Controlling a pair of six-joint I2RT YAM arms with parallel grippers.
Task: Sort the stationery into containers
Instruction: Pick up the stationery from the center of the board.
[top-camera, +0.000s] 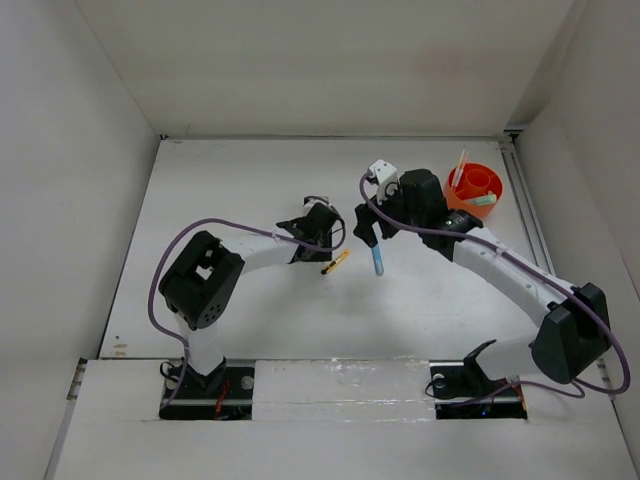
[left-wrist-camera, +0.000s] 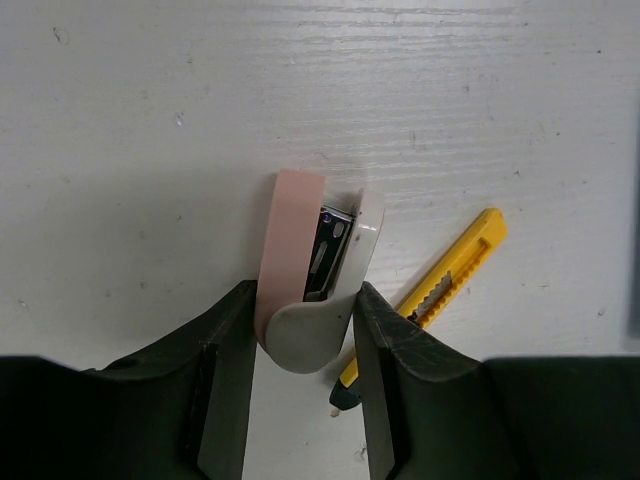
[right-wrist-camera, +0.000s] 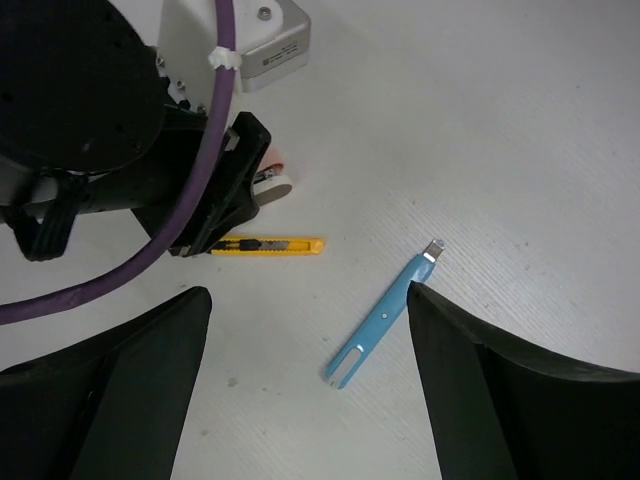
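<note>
A small pink-and-grey stapler (left-wrist-camera: 315, 290) lies on the white table between the fingers of my left gripper (left-wrist-camera: 305, 340), which press on both its sides. Just to its right lies a yellow-black cutter (left-wrist-camera: 455, 275), also seen from above (top-camera: 336, 262). My right gripper (right-wrist-camera: 308, 300) hangs open over a blue stick (right-wrist-camera: 385, 315), which lies flat near its right finger without touching it. The orange-red cup (top-camera: 474, 187) stands at the back right and holds a pale green stick (top-camera: 484, 200) and a thin yellow one (top-camera: 460, 165).
White walls close the table (top-camera: 230, 190) in on the left, back and right. In the right wrist view the left arm's wrist (right-wrist-camera: 90, 120) with its purple cable fills the upper left, close to the cutter (right-wrist-camera: 268, 245).
</note>
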